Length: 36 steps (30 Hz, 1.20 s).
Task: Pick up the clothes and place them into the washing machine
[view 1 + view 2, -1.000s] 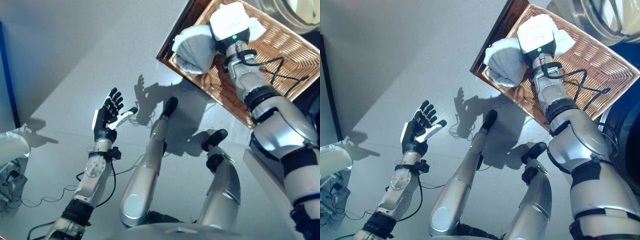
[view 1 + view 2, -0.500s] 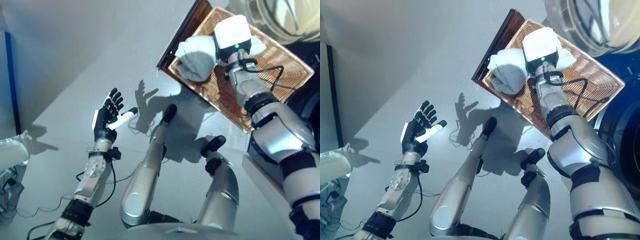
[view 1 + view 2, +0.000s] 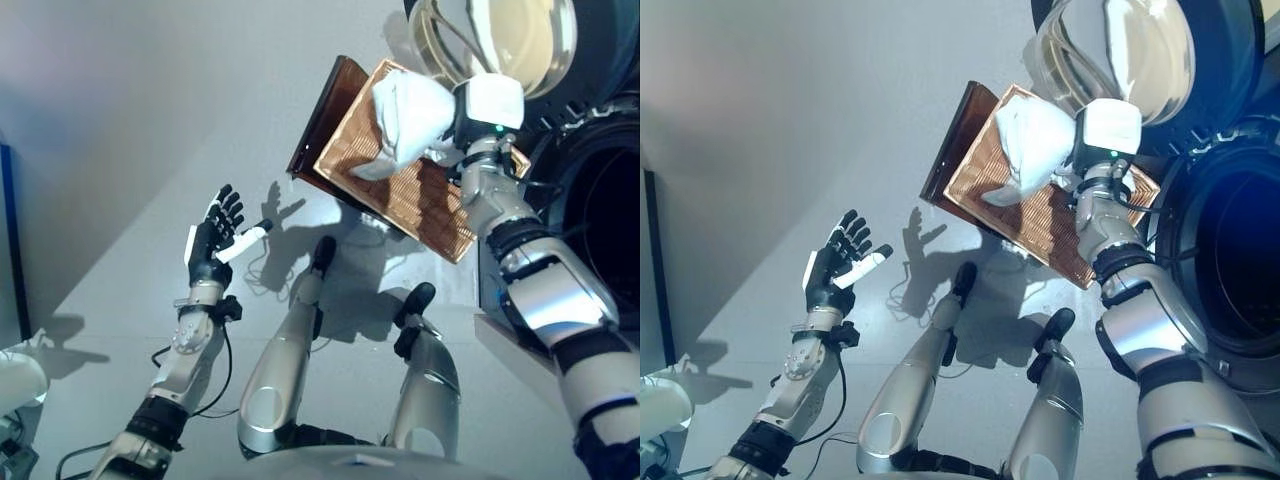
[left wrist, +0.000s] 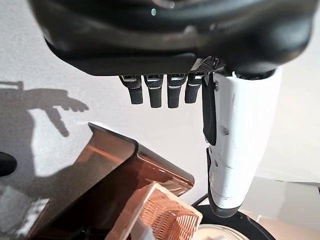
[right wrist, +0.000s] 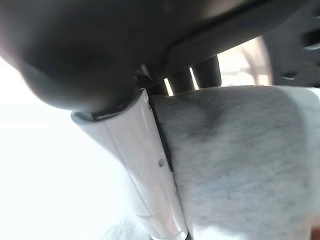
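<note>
Cloth bundle (image 3: 410, 112) pinched in my right hand (image 5: 150, 165), lifted above wicker basket (image 3: 400, 190). Transfer step: next move swings it right into washer drum (image 3: 1230, 260). Left hand (image 3: 212, 243) spread, idle.

At about one o'clock the right hand (image 3: 1108, 128) was raised, its fingers hidden behind a bundled pale grey cloth (image 3: 1033, 138) it bore above a wicker basket (image 3: 1032, 215). The basket sat on a dark brown tray (image 3: 952, 165) above the grey floor (image 3: 790, 130). At twelve to one o'clock stood the washing machine's open glass door (image 3: 1140, 50), and at three o'clock its dark drum opening (image 3: 1232, 270). At nine o'clock the left hand (image 3: 837, 265) hung over the floor, fingers spread and holding nothing.
</note>
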### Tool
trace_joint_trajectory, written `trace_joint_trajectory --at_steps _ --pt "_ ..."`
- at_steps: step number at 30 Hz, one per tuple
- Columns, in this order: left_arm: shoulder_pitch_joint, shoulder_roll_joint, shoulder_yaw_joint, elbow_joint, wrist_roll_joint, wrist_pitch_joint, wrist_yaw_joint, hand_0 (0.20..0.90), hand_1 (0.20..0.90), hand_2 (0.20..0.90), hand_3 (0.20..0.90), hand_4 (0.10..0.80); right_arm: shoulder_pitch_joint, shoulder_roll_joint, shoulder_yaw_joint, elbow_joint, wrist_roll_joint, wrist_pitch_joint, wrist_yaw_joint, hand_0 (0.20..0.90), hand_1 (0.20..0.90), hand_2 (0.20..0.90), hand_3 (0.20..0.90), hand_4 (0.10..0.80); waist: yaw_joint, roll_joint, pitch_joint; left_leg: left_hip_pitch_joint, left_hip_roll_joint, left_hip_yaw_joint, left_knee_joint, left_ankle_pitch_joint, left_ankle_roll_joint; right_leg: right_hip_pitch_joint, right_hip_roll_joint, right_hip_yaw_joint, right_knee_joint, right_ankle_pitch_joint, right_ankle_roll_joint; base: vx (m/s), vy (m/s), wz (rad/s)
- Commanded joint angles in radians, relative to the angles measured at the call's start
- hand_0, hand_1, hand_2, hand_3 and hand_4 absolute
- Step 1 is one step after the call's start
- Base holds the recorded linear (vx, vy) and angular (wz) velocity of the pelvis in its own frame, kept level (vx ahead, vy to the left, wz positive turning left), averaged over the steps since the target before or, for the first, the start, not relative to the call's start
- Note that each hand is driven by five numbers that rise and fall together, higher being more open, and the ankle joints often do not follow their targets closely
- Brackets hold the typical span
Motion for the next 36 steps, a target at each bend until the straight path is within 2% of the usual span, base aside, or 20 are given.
trace_joint_trajectory --at_steps 1,2,4,6,8,9,12,13,15,16,22,27,36 --pt "0.025 -0.011 0.019 -0.034 0.003 -0.049 0.016 0.900 0.900 0.900 0.900 0.800 -0.040 -0.009 -0.069 -0.156 0.243 -0.156 -0.090 0.200 0.200 0.200 0.200 0.300 -0.013 0.008 -0.016 0.021 -0.028 0.067 0.020 -0.087 -0.022 0.080 -0.019 0.054 -0.083 0.007 0.005 0.050 0.024 -0.22" --pt "0.025 -0.011 0.019 -0.034 0.003 -0.049 0.016 0.900 0.900 0.900 0.900 0.800 -0.040 -0.009 -0.069 -0.156 0.243 -0.156 -0.090 0.200 0.200 0.200 0.200 0.300 -0.013 0.008 -0.016 0.021 -0.028 0.067 0.020 -0.087 -0.022 0.080 -0.018 0.054 -0.083 0.007 0.005 0.051 0.009 -0.30" --pt "0.039 -0.019 0.020 -0.018 -0.002 -0.038 0.008 0.900 0.900 0.900 0.900 0.800 0.047 0.046 -0.161 -0.201 0.442 -0.228 -0.065 0.200 0.200 0.200 0.200 0.300 -0.025 0.014 -0.025 0.040 -0.028 0.082 0.021 -0.096 -0.019 0.104 -0.014 0.062 -0.111 0.013 0.007 0.063 0.000 -0.21" --pt "0.043 -0.017 0.021 -0.017 -0.002 -0.036 0.007 0.900 0.900 0.900 0.900 0.800 0.069 0.061 -0.187 -0.222 0.499 -0.251 -0.057 0.200 0.200 0.200 0.200 0.300 -0.027 0.017 -0.029 0.043 -0.028 0.088 0.023 -0.100 -0.019 0.107 -0.012 0.066 -0.119 0.016 0.008 0.049 0.004 -0.14" --pt "0.053 -0.021 0.020 -0.020 -0.007 -0.027 0.001 0.900 0.900 0.900 0.900 0.800 0.136 0.116 -0.253 -0.272 0.690 -0.314 -0.014 0.200 0.200 0.200 0.200 0.300 -0.038 0.029 -0.038 0.047 -0.028 0.105 0.028 -0.107 -0.015 0.105 -0.009 0.082 -0.134 0.023 0.009 0.036 0.019 -0.29" --pt "0.053 -0.021 0.019 -0.020 -0.007 -0.027 0.001 0.900 0.900 0.900 0.900 0.800 0.136 0.116 -0.253 -0.272 0.690 -0.314 -0.014 0.200 0.200 0.200 0.200 0.300 -0.038 0.028 -0.036 0.050 -0.029 0.105 0.029 -0.111 -0.015 0.107 -0.011 0.083 -0.130 0.018 0.010 0.034 0.020 -0.25" --pt "0.069 -0.031 0.008 -0.024 -0.021 -0.016 -0.012 0.900 0.900 0.900 0.900 0.800 0.218 0.172 -0.321 -0.350 0.949 -0.405 0.049 0.200 0.200 0.200 0.200 0.300 -0.056 0.048 -0.040 0.059 -0.029 0.127 0.031 -0.120 -0.012 0.102 -0.009 0.102 -0.138 0.019 0.009 0.026 -0.003 -0.18" --pt "0.069 -0.031 0.008 -0.024 -0.021 -0.015 -0.012 0.900 0.900 0.900 0.900 0.800 0.219 0.172 -0.321 -0.351 0.950 -0.405 0.049 0.200 0.200 0.200 0.200 0.300 -0.055 0.049 -0.043 0.055 -0.029 0.127 0.029 -0.116 -0.012 0.099 -0.008 0.102 -0.141 0.024 0.009 0.018 0.001 -0.06" --pt "0.077 -0.035 -0.010 -0.022 -0.033 -0.008 -0.027 0.900 0.900 0.900 0.900 0.800 0.261 0.198 -0.361 -0.382 1.109 -0.452 0.091 0.200 0.200 0.200 0.200 0.300 -0.070 0.065 -0.043 0.063 -0.030 0.140 0.035 -0.127 -0.012 0.099 -0.008 0.114 -0.138 0.015 0.008 0.019 0.003 -0.13" --pt "0.077 -0.035 -0.010 -0.022 -0.033 -0.008 -0.027 0.900 0.900 0.900 0.900 0.800 0.261 0.197 -0.361 -0.382 1.110 -0.452 0.092 0.200 0.200 0.200 0.200 0.300 -0.068 0.066 -0.045 0.060 -0.029 0.140 0.034 -0.123 -0.011 0.096 -0.007 0.115 -0.141 0.020 0.008 0.001 -0.003 -0.18" --pt "0.078 -0.059 -0.040 -0.008 -0.071 0.003 -0.045 0.900 0.900 0.900 0.900 0.800 0.340 0.268 -0.428 -0.428 1.420 -0.528 0.181 0.200 0.200 0.200 0.200 0.300 -0.098 0.094 -0.049 0.069 -0.025 0.166 0.034 -0.133 -0.012 0.083 -0.001 0.146 -0.144 0.018 0.007 0.013 -0.021 -0.12" --pt "0.075 -0.075 -0.059 -0.001 -0.083 0.006 -0.057 0.900 0.900 0.900 0.900 0.800 0.379 0.280 -0.464 -0.438 1.487 -0.552 0.203 0.200 0.200 0.200 0.200 0.300 -0.113 0.109 -0.053 0.073 -0.025 0.180 0.032 -0.137 -0.012 0.075 0.003 0.162 -0.141 0.017 0.006 0.006 -0.010 -0.12" --pt "0.079 -0.089 -0.071 0.009 -0.098 0.006 -0.074 0.900 0.900 0.900 0.900 0.800 0.437 0.249 -0.524 -0.449 1.509 -0.569 0.204 0.200 0.200 0.200 0.200 0.300 -0.155 0.128 -0.055 0.091 -0.028 0.203 0.032 -0.152 -0.012 0.069 0.009 0.194 -0.130 0.005 0.005 0.010 -0.013 -0.10"
